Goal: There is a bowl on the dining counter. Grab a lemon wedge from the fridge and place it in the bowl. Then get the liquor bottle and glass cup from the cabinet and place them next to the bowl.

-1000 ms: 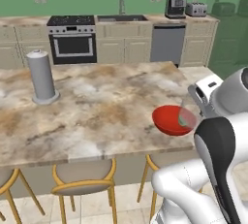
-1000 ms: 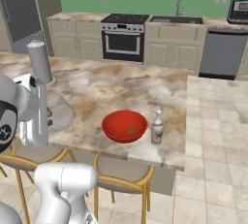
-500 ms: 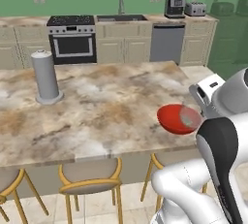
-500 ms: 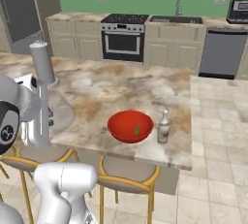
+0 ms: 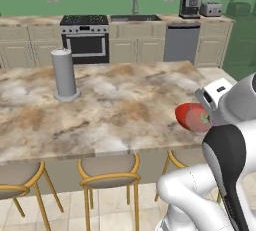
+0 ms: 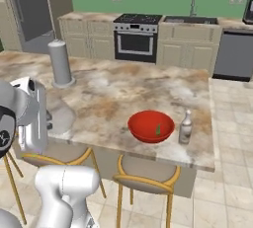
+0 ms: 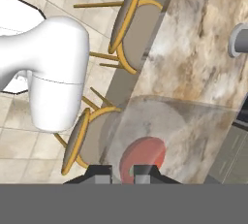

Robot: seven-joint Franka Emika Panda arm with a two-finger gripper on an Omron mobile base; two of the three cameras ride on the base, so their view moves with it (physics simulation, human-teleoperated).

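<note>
Glass cup: held by the end effector, whose tips are pinched nearly together, prob. on the cup wall or rim. It's up in the air on the stool side of the desk, not yet set down. In the right base view it shows as a faint grey see-through shape beside the white hand.

Bowl sits near the desk's front edge w/ the lemon wedge inside it. Bottle stands upright, just beside the bowl on its sink-ward side. So the cup looks like the last item to place.

How to do it well, as I judge it:
- Bottle side is taken and close to the desk corner, so aim for the bare stone on the bowl's other side or just behind it.
- Bring the cup in high enough to clear the bowl rim and the bottle neck, then go straight down.
- Keep it upright. A thin pinch on clear glass can let it swing or slip, so move slow, no jerks.
- Land well in from the front edge, since stools and floor are below.
- Open only once the base is flat on the stone, then lift straight up w/o dragging the cup.
- Leave a small gap to the bowl: near, not touching.

Tall grey cylinder is well apart, no concern.
</note>
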